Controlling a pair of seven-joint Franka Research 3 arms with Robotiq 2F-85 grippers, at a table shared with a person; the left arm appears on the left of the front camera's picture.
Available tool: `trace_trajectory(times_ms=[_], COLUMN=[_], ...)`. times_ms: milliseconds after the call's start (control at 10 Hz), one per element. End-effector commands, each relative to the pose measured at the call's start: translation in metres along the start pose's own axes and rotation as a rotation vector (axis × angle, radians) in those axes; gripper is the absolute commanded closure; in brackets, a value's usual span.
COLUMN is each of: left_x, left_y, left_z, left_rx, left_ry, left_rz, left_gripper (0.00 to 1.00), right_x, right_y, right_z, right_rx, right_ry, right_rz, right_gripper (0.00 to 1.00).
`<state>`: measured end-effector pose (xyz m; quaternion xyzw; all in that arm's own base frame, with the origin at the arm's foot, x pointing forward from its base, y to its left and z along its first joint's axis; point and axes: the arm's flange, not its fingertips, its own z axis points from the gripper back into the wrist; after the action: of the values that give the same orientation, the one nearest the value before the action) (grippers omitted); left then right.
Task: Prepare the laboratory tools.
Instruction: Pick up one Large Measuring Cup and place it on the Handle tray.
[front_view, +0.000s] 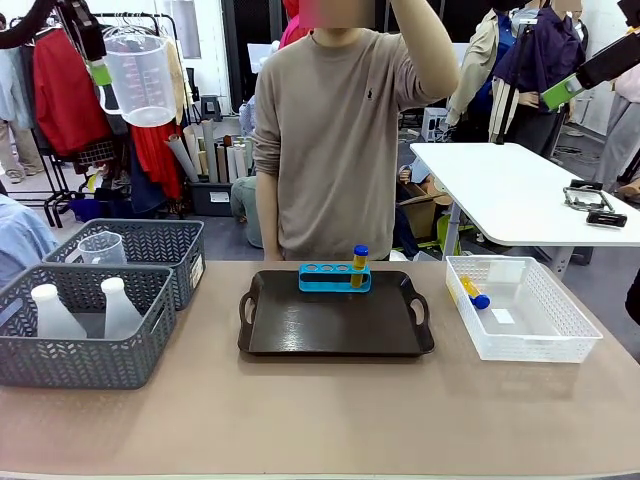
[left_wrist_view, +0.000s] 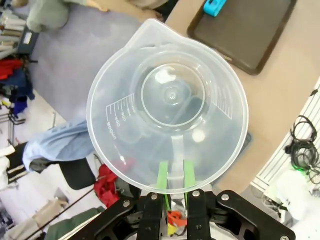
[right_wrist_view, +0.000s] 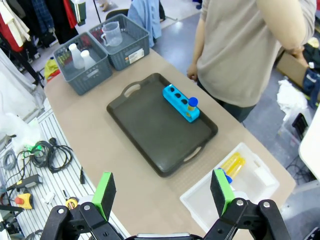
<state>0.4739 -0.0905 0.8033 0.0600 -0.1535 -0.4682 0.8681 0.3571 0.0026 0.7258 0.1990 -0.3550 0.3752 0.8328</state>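
My left arm is lifted high at ten o'clock, jaws clamped on the handle of the clear measuring beaker (front_view: 142, 80), well above the tabletop (front_view: 320, 410). My right arm hangs high at two o'clock, jaws spread wide, holding nothing.

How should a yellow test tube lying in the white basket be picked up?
Probably best: grip the test tube mid-length on its yellow body, across its long axis, coming straight down. It lies flat in the white basket, whose walls block a sideways approach.
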Motion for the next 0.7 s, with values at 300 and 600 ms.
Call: trace_trajectory(times_ms=[300,600], left_x=[0.02,0.034], left_y=[-0.017,-0.029], left_z=[0.03,0.011], left_rx=[-0.025,-0.031], left_ry=[-0.044,-0.037], left_rz=[-0.183,-0.216], left_gripper=[1.0,1.0], right_x=[0.0,0.0], right_y=[0.001,0.001], right_z=[0.0,0.0], right_rx=[0.013,0.013], right_ry=[-0.011,-0.011], right_rz=[0.006,0.006], right_gripper=[0.0,0.0])
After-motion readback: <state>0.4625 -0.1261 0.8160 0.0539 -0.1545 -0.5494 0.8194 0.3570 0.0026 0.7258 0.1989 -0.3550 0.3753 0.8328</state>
